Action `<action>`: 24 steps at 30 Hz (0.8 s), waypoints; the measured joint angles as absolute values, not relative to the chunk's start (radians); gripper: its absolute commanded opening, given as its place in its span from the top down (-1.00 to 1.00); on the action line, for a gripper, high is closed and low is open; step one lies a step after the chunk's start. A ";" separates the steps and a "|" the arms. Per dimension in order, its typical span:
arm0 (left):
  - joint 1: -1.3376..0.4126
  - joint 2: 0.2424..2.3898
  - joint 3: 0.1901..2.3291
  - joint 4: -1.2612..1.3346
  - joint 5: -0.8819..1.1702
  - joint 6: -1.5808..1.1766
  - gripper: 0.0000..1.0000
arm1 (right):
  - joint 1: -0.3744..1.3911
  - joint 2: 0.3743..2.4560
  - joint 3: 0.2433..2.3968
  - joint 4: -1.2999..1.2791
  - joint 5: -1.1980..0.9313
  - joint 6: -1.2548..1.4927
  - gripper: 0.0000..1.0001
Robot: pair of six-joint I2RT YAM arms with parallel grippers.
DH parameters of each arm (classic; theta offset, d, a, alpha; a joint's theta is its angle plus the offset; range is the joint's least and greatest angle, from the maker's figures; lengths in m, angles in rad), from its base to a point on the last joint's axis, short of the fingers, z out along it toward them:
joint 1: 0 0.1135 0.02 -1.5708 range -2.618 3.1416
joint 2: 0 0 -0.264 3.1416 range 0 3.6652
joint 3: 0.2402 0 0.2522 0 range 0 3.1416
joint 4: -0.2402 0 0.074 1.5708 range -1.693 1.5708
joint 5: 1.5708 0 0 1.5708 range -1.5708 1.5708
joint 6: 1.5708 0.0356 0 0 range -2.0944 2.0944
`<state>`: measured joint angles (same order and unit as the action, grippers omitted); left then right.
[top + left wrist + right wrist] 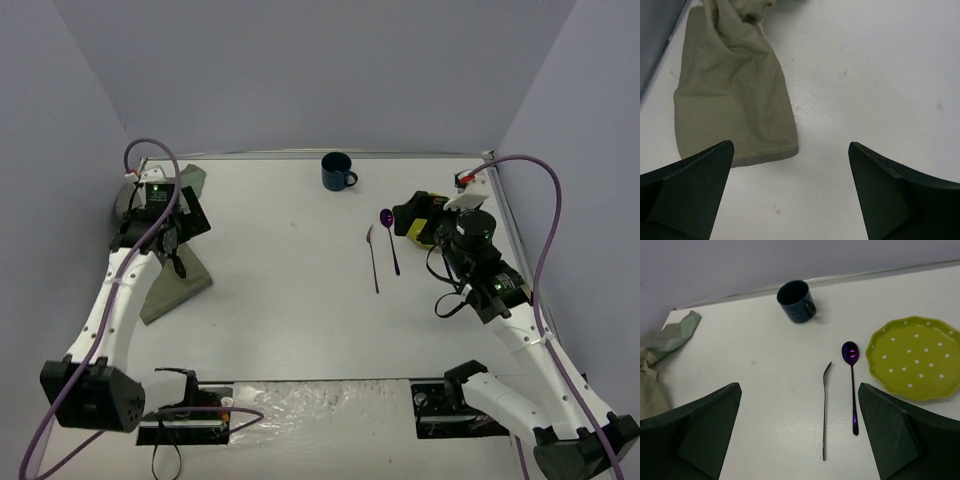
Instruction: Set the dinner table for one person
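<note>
While left gripper (791,150) and right gripper (800,390) hang spread and empty, I list: desk (280,300) beneath the mug (337,171), placemat (735,95) crumpled left of it; next, I judge, pinch and flatten it.

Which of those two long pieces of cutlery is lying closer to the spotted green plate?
The shiny purple spoon, just beside the plate. The slimmer grey fork lies on the spoon's other side, further from the plate.

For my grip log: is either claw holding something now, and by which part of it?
Nothing is held. The left claw is open near the cloth; the right claw is open, the fork and spoon lying apart from it.
</note>
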<state>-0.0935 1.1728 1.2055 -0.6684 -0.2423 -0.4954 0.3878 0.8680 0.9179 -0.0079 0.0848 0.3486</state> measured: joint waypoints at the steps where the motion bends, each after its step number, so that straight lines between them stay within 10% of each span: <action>1: -0.073 1.213 1.187 -0.648 -0.238 -0.513 -0.94 | 0.388 0.882 0.912 -0.009 0.068 0.351 -1.00; 18: 0.130 1.869 1.501 -0.517 -0.319 -0.525 -0.87 | 0.388 0.961 0.862 -0.005 -0.103 0.367 -1.00; 24: 0.146 1.999 1.584 -0.531 -0.341 -0.490 0.51 | 0.388 0.961 0.860 -0.004 -0.128 0.366 -1.00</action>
<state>0.1463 1.9988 1.5836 -0.5313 -0.3409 -0.4898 0.3878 0.9611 0.8600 -0.0036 -0.1278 0.3664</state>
